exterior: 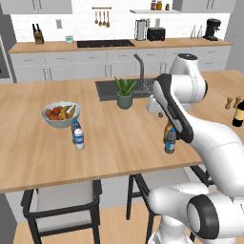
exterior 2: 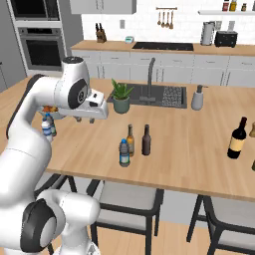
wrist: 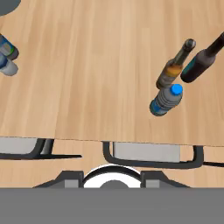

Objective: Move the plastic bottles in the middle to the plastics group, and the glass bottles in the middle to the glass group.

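Three bottles stand together mid-counter: a plastic bottle (exterior 2: 124, 153) (wrist: 166, 100) with a blue cap, an amber glass bottle (exterior 2: 130, 141) (wrist: 175, 68) and a darker brown glass bottle (exterior 2: 146, 140) (wrist: 203, 59). In the left base view my arm half hides them (exterior: 170, 138). The plastics group (exterior: 77, 136) (exterior 2: 47, 125) (wrist: 6, 57) stands at the left beside the fruit bowl. The glass group's wine bottle (exterior 2: 237, 139) (exterior: 239, 113) stands at the far right. My gripper (exterior 2: 85, 120) (exterior: 158, 113) hangs above the counter between the plastics group and the middle bottles, open, holding nothing.
A fruit bowl (exterior: 60, 114) sits behind the plastics group. A potted plant (exterior 2: 120, 97), a sink (exterior 2: 164, 95) and a soap dispenser (exterior 2: 198, 98) lie further back. Wooden shakers (exterior: 232, 102) stand near the wine bottle. Stools (exterior 2: 127, 199) stand under the counter's near edge.
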Motion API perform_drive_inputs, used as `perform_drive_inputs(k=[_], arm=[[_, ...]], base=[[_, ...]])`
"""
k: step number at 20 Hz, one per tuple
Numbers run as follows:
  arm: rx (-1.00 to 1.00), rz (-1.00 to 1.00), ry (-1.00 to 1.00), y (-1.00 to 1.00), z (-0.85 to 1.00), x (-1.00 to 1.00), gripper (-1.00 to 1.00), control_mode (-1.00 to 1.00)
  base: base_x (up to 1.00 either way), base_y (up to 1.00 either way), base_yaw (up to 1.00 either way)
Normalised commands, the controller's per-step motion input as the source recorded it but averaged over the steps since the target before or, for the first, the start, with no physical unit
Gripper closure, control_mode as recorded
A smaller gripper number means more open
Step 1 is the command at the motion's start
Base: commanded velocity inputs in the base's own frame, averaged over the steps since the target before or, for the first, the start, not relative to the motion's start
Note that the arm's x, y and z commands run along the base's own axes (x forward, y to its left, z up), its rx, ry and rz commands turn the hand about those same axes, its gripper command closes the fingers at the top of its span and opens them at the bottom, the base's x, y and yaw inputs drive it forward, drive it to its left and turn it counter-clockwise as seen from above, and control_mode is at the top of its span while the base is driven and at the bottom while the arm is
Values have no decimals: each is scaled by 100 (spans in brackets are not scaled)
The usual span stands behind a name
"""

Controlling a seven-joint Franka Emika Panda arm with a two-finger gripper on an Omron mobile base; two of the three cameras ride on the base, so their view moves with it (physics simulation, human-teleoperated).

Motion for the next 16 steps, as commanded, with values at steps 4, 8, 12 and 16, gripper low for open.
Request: perform_drive_inputs(k=[4,8,12,16], arm=[[-3,0,1,8,-21,-20,-100,-100],[-5,0,-7,-20,-46,-42,-100,-100],[-1,-1,-16,-76,-25,-15,-100,-100],[0,-5,-1,-84,-3,29,-100,-100]], base=[[0,0,0],[0,0,0],[0,0,0],[0,0,0]])
